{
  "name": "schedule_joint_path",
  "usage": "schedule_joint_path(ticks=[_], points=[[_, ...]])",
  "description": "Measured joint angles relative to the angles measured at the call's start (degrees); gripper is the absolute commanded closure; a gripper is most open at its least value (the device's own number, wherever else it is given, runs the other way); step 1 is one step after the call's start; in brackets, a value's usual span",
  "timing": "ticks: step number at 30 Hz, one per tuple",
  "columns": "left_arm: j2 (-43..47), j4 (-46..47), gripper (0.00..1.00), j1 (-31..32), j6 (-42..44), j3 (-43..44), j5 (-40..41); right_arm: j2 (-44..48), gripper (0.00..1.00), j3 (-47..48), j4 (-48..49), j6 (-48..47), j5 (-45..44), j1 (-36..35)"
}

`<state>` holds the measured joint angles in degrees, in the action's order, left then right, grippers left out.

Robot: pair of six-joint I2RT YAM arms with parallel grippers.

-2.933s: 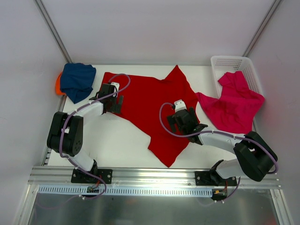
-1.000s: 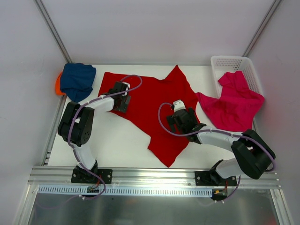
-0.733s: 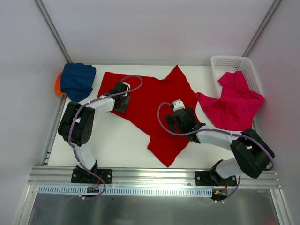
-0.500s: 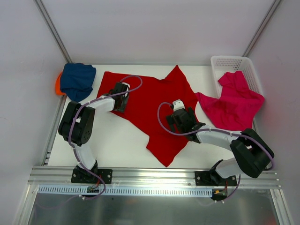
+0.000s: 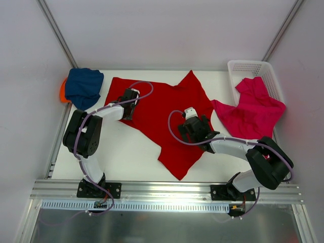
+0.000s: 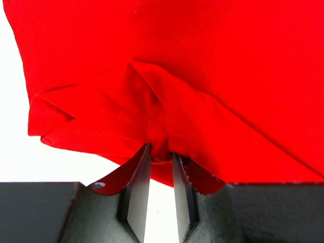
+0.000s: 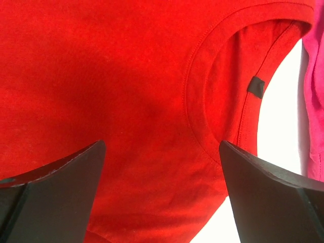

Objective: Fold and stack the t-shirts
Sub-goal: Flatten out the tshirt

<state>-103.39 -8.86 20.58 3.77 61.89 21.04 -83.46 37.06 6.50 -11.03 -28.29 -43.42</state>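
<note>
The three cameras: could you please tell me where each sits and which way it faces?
Top external: above and behind the bases, looking down at the table; both arms show.
Left wrist: behind the left gripper, which pinches a fold of the red t-shirt.
Right wrist: behind the open right gripper, facing down at that shirt's collar.
Shared: all three show the red t-shirt.

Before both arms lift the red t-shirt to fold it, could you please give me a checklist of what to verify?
1. Hold by left gripper: ok, shut on a bunched fold at the edge of the red t-shirt.
2. Hold by right gripper: not ok, open over the collar, holding nothing.
3. Layers in the left pinch: cannot tell.
4. Gap to pink t-shirt: ok at the collar, bare table shows between.
5. Path past navy t-shirt: ok, it lies in the far left corner.
</note>
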Motion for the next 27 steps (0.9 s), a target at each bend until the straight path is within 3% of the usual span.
schedule_joint_path(ticks=[5,8,18,27], points=[[0.98,-0.48,0.85,0.35,-0.04,0.11,0.85,-0.37,0.01,0.37,-0.11,-0.22,-0.26,-0.63],[1.97,-1.01,1.00,0.63,-0.20,0.35,2.12,-0.52,0.01,0.39,-0.37,-0.33,-0.46,-0.76],[9.18,-1.60,1.00,0.83,-0.31,-0.55,7.85,-0.63,0.00,0.96,-0.59,-0.52,-0.85,-1.46],[23.02,-2.10,1.00,0.85,-0.59,-9.81,14.34,-0.74,0.01,1.31,-0.74,-0.61,-0.85,-2.03]])
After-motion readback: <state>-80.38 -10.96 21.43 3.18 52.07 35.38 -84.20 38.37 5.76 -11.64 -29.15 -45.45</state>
